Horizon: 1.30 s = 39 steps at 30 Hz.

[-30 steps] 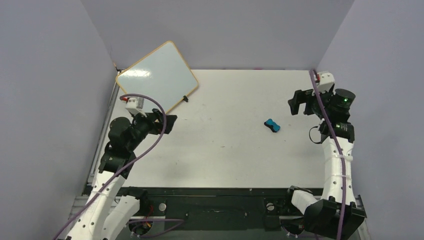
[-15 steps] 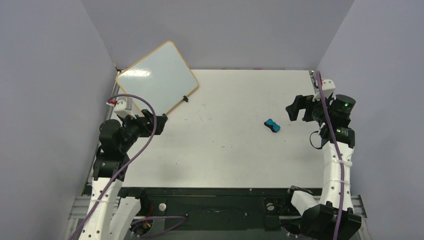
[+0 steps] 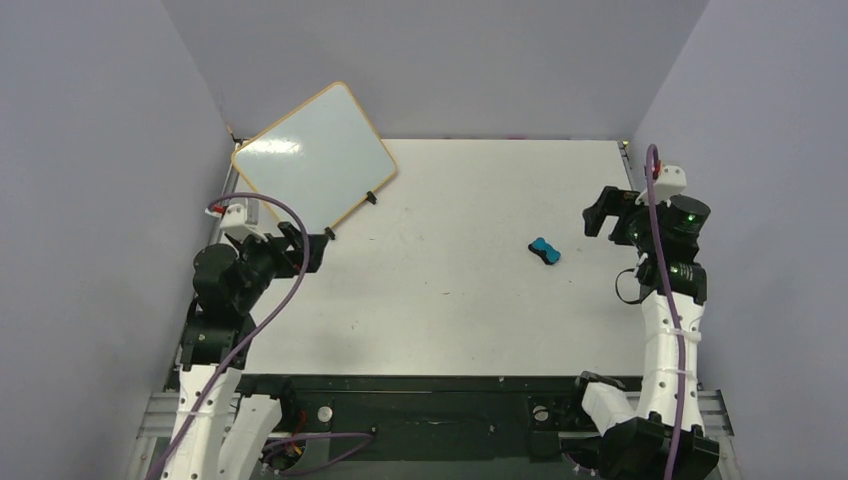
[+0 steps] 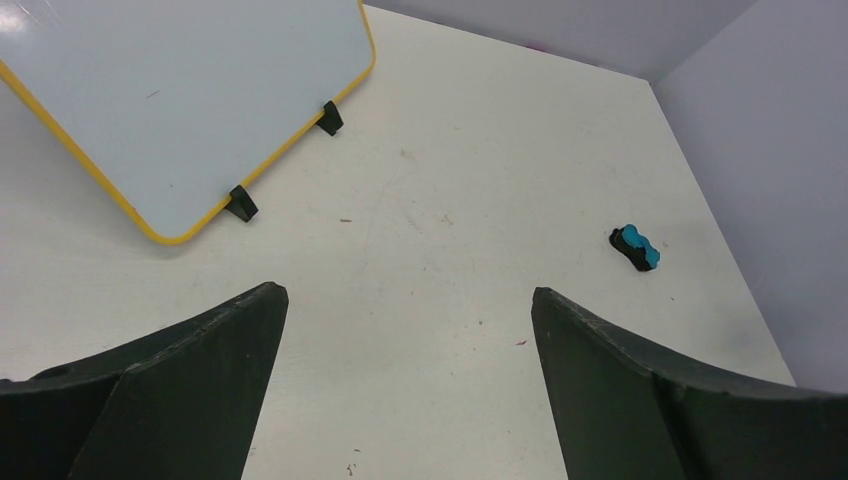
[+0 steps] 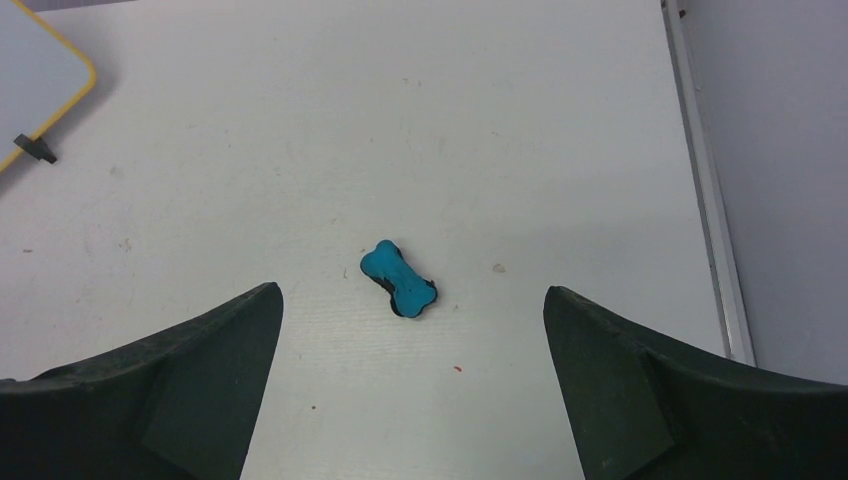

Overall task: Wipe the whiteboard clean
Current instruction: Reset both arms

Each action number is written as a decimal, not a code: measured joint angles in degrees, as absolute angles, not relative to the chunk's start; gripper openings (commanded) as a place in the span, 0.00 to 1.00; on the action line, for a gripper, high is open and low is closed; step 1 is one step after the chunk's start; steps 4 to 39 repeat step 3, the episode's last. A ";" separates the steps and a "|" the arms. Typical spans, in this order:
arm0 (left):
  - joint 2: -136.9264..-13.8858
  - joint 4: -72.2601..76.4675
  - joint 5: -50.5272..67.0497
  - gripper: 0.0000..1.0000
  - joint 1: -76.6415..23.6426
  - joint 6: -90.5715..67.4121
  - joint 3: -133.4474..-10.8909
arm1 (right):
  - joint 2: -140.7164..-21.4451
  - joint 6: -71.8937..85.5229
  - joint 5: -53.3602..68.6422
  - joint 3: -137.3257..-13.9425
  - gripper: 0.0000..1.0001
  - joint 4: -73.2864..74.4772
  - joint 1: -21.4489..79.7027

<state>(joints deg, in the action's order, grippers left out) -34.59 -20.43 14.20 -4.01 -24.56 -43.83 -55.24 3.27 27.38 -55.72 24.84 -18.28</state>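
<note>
Whiteboard (image 3: 315, 155) sits at the far-left corner of the desk (image 3: 450, 320), propped on black stand feet (image 4: 240, 204) so its face tilts up toward the arms. The face looks clean, only a faint speck. Left fingers (image 4: 180, 390) are spread wide and empty, just near of the board's lower edge. Right fingers (image 5: 170, 400) are also wide apart and empty, framing the blue eraser (image 5: 400, 280) in the wrist view — probably lined up for a pickup. The eraser lies flat, right of centre, well apart from the board.
</note>
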 measured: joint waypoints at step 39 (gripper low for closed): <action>-34.39 -20.82 13.69 0.92 -4.01 -24.38 -44.23 | -54.89 3.97 26.37 -55.72 1.00 24.08 -18.28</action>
